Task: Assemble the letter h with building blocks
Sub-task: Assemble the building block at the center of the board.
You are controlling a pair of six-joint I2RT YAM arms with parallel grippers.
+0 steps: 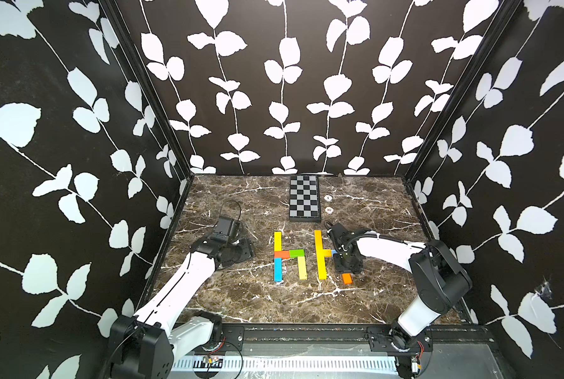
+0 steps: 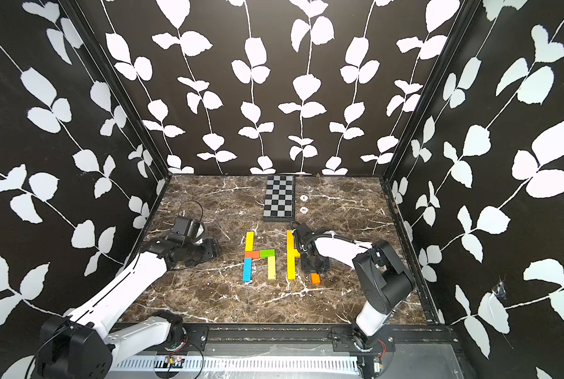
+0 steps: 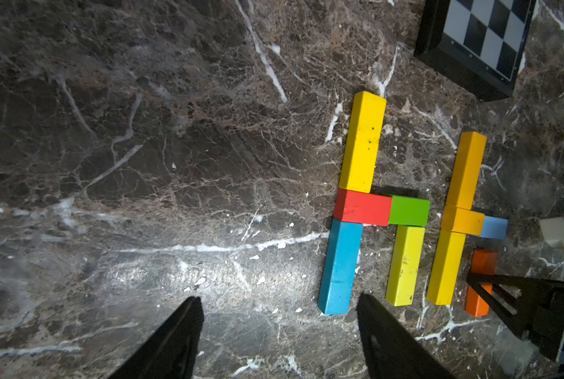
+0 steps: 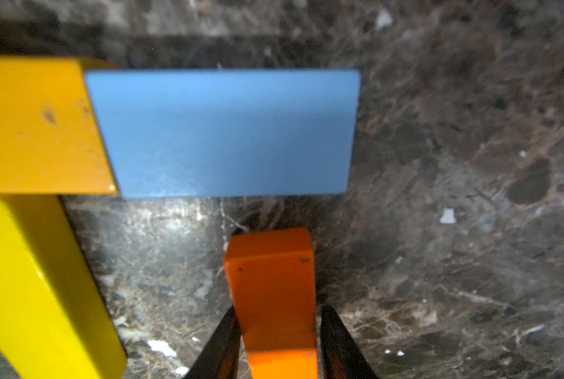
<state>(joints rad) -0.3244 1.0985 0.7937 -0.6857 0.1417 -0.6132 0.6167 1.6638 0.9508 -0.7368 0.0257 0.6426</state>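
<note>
Coloured rectangular building blocks (image 3: 362,141): painted wood by look, smooth, glossy, lightly scuffed. Brown white-veined marble-look tabletop (image 3: 142,164): polished, reflective. Black-and-grey checkered board (image 3: 490,32): smooth, black plastic-looking frame.

Left, complete letter h (image 1: 282,254); right of it, partial letter h (image 1: 325,253); 1 loose block (image 1: 347,278) right of that stem (image 1: 322,267); board (image 1: 304,197) behind both.

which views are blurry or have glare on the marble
right wrist view: soft throughout, short light-blue block and brown marble tabletop blurred; left wrist view: sharp, bright glare patch on the marble beside the long blue bar, dark corners; both top views: crisp, evenly lit.
</note>
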